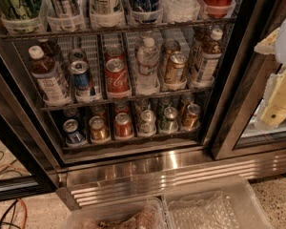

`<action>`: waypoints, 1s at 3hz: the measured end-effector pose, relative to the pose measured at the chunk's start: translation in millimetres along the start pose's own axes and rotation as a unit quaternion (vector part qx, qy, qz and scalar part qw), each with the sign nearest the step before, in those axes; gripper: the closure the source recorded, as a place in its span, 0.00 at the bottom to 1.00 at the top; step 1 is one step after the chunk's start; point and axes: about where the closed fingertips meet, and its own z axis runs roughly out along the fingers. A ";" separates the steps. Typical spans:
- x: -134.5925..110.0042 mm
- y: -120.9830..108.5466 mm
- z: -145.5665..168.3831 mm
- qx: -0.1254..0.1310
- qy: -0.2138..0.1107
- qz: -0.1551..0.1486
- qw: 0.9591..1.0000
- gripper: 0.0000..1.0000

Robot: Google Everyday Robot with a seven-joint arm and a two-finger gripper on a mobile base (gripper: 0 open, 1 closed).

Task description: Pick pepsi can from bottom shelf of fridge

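The fridge (231, 104) stands open in front of me, with a dark frame and a ribbed steel base panel (181, 171). The bottom shelf (133, 142) holds lanes of short cans behind a metal front rail. The pepsi can (73, 130), dark blue with a silver top, stands at the front of the far-left lane. Beside it, to the right, are a gold can (98, 128), a red can (123, 125) and several silver, green and gold cans. My gripper (276, 87), white and cream, hangs at the right edge, outside the fridge, far right of and above the pepsi can.
The middle rack holds bottles, a taller blue can (82, 78) and a red cola can (116, 75). Two clear plastic bins (214, 209) sit on the floor below the base panel. Cables (9, 209) lie at the lower left. A glass door (262, 132) stands at right.
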 end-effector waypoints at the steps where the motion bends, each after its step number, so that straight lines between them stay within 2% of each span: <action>1: 0.0 0.0 0.0 0.000 0.000 0.000 1.000 0.00; 2: 0.1 -0.2 5.6 -0.003 -0.006 0.006 1.000 0.00; 3: -6.5 19.3 32.4 -0.029 -0.032 0.007 0.999 0.00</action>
